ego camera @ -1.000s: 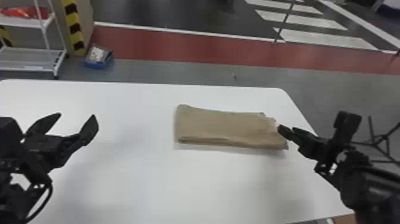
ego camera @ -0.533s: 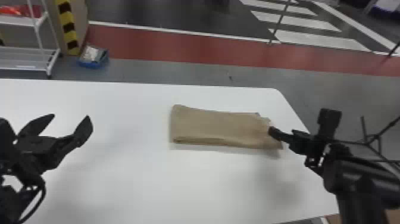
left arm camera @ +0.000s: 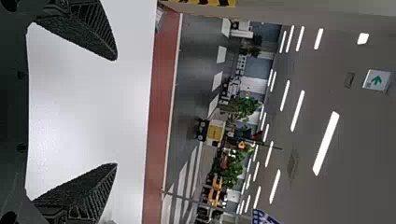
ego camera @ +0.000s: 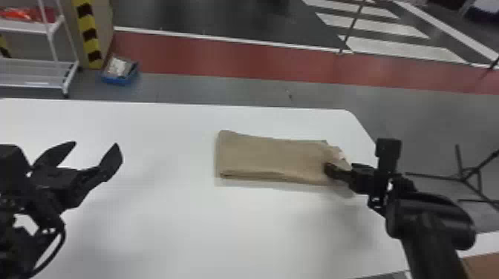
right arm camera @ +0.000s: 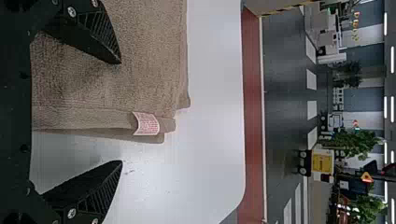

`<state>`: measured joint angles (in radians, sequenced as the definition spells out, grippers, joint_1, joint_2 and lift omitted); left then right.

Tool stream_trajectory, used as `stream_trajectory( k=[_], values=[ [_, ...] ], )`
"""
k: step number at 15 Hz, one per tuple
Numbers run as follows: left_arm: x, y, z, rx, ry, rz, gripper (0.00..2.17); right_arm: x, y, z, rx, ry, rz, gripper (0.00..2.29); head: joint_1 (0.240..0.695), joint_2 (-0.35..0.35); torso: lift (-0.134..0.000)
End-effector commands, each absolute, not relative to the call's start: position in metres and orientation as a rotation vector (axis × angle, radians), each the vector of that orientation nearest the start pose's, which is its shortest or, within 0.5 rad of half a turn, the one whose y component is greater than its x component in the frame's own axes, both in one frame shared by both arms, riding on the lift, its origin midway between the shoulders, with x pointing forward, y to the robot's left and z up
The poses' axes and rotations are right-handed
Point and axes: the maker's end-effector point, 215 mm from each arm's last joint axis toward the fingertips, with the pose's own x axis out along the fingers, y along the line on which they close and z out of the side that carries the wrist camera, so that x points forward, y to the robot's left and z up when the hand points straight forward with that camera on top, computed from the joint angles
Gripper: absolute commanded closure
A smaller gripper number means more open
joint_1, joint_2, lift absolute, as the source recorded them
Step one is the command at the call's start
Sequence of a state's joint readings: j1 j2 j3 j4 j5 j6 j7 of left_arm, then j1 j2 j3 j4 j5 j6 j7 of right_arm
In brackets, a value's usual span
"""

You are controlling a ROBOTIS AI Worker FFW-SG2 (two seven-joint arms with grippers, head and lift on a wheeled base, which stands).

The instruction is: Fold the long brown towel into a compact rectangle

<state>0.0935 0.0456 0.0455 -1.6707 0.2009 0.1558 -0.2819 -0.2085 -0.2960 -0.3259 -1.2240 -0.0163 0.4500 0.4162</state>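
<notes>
The brown towel (ego camera: 271, 157) lies folded flat in a long rectangle on the white table (ego camera: 167, 230), its layered right end slightly uneven. Over that end is my right gripper (ego camera: 336, 174). In the right wrist view the gripper (right arm camera: 122, 112) stands open, one finger above the towel (right arm camera: 144, 56) and the other beyond its edge over bare table; a small white label with red print (right arm camera: 146, 123) sticks out at the towel's end. My left gripper (ego camera: 96, 156) is parked open at the table's left, well apart from the towel; the left wrist view has this gripper (left arm camera: 116, 112) with nothing between its fingers.
The table's far edge and cut right corner (ego camera: 349, 110) lie beyond the towel. On the floor behind are a white rack (ego camera: 37, 74) and a blue box (ego camera: 120, 72). A dark stand (ego camera: 467, 178) is on the floor to the right.
My right gripper has moved left, from beside the towel's right end to over it. The head view has shifted slightly; the towel keeps its folded shape. My left gripper stays open.
</notes>
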Motion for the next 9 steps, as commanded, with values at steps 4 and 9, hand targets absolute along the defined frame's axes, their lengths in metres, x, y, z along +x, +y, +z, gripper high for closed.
stream_trajectory(
  k=[4,9],
  values=[
    [0.564,0.193,-0.377,-0.173,0.127,-0.268,0.06,0.58,-0.46,-0.475,0.034,0.531,0.015,0.76,0.695,-0.255,-0.123],
    [0.564,0.194,-0.377,-0.171,0.127,-0.267,0.06,0.577,-0.46,-0.474,0.053,0.529,0.018,1.43,0.695,-0.249,-0.123]
  ],
)
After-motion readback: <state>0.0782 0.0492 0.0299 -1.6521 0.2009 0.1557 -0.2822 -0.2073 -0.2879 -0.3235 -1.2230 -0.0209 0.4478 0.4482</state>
